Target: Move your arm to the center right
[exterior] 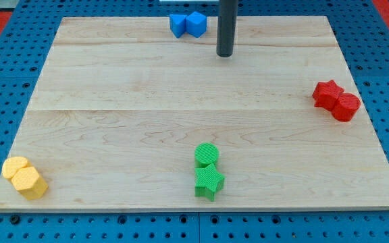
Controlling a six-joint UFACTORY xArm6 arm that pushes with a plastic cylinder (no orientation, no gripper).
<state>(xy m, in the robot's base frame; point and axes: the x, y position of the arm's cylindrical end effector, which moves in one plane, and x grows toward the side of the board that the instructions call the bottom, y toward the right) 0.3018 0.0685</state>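
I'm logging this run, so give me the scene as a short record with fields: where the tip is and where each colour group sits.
tip: my tip near the view's top, right of the blue blocks, touching nothing
blue blocks: top edge, two together
red blocks: right edge, mid-height, touching
green blocks: bottom centre, cylinder above star
yellow blocks: bottom left corner
board: wooden board
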